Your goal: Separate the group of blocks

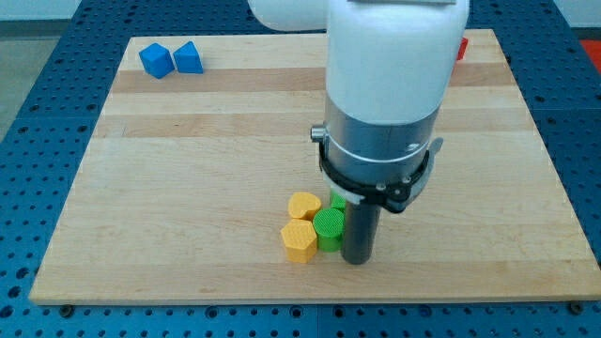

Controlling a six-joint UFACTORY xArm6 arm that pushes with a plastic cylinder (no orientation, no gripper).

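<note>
My tip touches the cluster's right edge; there is no pincer, only a bare rod.
A push leftward could shove the green round block and both yellow blocks along together (still bunched).

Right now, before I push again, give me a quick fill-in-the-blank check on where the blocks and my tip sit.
1. My tip stands just to the view's ____ of the green round block.
2. The two yellow blocks lie on the green round block's view-____ side.
3. The two ____ blocks sit near the board's top left corner.

Missing words: right; left; blue
</note>
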